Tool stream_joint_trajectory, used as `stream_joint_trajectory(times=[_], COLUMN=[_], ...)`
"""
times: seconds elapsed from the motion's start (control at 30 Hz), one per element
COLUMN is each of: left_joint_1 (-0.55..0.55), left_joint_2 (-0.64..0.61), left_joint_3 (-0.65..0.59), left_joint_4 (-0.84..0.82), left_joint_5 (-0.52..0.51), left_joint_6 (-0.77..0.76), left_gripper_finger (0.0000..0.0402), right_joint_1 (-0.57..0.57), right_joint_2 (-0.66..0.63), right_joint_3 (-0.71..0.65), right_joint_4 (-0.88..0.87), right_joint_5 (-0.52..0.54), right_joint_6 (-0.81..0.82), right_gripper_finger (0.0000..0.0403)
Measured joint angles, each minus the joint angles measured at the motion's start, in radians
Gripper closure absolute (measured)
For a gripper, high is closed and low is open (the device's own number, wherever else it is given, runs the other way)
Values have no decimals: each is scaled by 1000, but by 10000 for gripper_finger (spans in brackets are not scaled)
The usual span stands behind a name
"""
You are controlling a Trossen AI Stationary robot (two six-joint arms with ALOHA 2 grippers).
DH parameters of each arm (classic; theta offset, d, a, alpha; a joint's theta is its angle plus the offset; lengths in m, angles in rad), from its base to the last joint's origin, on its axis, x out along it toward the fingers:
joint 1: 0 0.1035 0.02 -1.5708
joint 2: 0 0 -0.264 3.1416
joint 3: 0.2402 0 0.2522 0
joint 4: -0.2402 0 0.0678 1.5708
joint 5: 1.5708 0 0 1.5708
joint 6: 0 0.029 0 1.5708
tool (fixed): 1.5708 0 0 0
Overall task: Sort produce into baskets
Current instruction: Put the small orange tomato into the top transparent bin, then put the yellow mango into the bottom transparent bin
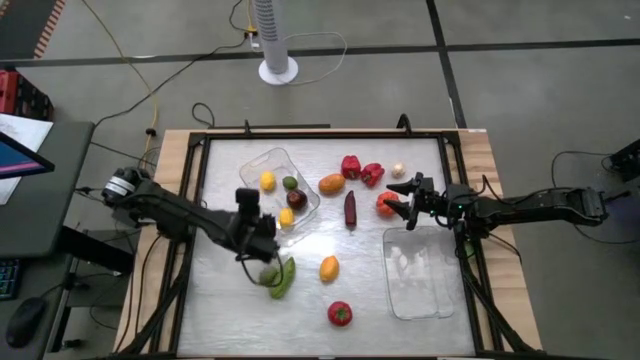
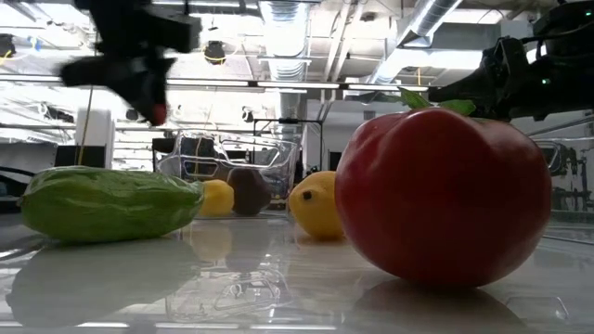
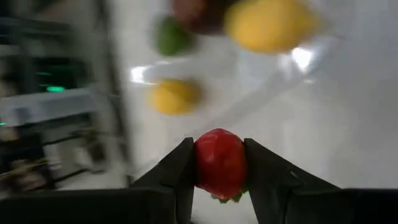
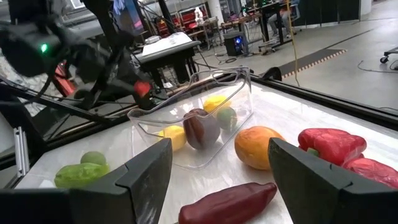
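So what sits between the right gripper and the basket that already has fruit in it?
In the high view, the dark purple piece and the orange fruit lie between the right gripper and the filled basket; the right wrist view shows them too.

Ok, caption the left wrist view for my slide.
Left gripper clamps a small red fruit above the white table, near the clear basket holding yellow pieces.

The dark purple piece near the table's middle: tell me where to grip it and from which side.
Grip the purple piece across its narrow middle, coming straight down from above. It lies flat and elongated, so the fingers should close across its short width. It has open table along both long sides. The right gripper, open, looks nearest; the left gripper already holds a small red piece.
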Motion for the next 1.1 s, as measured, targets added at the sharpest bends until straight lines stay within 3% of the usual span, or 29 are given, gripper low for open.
stream_joint_trajectory(times=[0.1, 0.2, 0.33, 0.57, 0.63, 0.83, 1.1], left_joint_1=[56, 115, 183, 252, 262, 356, 526], left_joint_2=[-1, -1, -1, -1, -13, -154, -480], left_joint_3=[7, -7, -11, -12, -13, -69, -284], left_joint_4=[35, 122, 227, 336, 383, 613, 1082], left_joint_5=[-134, -191, -146, -60, -43, 130, 400], left_joint_6=[55, 98, 195, 354, 400, 503, 567], left_gripper_finger=[295, 293, 265, 165, 145, 131, 131], right_joint_1=[0, 0, 0, 0, 0, 0, -40], right_joint_2=[0, 0, 0, 0, 0, 47, 271], right_joint_3=[0, 0, 0, 4, 42, 228, 432], right_joint_4=[-6, -6, -9, -19, -96, -397, -436], right_joint_5=[0, 0, 1, 2, 3, 70, 108], right_joint_6=[0, 0, 0, -10, -9, -33, -243], right_gripper_finger=[112, 112, 112, 112, 112, 112, 106])
